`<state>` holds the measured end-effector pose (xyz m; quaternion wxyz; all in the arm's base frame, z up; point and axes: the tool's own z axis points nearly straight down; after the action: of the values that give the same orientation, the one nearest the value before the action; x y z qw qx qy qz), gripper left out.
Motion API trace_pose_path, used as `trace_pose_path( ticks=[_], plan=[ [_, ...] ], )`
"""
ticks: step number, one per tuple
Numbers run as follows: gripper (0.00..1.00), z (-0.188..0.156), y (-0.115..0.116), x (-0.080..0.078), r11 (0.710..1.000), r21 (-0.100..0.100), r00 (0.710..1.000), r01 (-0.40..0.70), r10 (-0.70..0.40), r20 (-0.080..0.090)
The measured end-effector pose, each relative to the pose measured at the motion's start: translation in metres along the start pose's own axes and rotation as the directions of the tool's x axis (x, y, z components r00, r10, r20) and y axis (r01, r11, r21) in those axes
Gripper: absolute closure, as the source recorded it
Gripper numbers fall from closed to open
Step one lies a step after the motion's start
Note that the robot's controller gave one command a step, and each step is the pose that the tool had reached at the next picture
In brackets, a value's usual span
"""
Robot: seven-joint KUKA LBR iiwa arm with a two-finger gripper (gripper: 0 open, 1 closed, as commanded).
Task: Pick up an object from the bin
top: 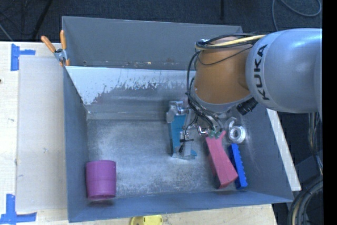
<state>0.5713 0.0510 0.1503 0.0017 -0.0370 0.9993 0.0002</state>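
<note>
My gripper (185, 140) hangs low in the middle of the bin, right against a narrow blue thing (176, 133) with a pale grey end that points toward the back wall. Just right of the gripper a pink block (220, 162) lies at a slant, and a blue studded bar (237, 164) lies along its right side. A small shiny round thing (236, 134) rests beside the right wall, above the pink block.
A purple cup (101, 179) stands in the front left corner, far from the gripper. The arm with its orange cover reaches in from the right and hides part of the bin's back right area.
</note>
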Motion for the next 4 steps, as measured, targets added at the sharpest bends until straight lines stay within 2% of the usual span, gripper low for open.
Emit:
trace_pose_path(
  ticks=[1, 2, 3, 4],
  plan=[
    [0.0, 0.052, -0.016, -0.01, 0.942, -0.002, 0.942, 0.335, -0.335, -0.005],
    [0.0, 0.074, -0.035, -0.044, 0.746, -0.006, 0.746, 0.666, -0.666, -0.009],
    [0.0, 0.076, -0.03, -0.046, 0.653, 0.004, 0.653, 0.757, -0.757, -0.003],
    [1.0, 0.072, -0.032, -0.043, 0.746, -0.016, 0.746, 0.665, -0.666, -0.012]
  ],
)
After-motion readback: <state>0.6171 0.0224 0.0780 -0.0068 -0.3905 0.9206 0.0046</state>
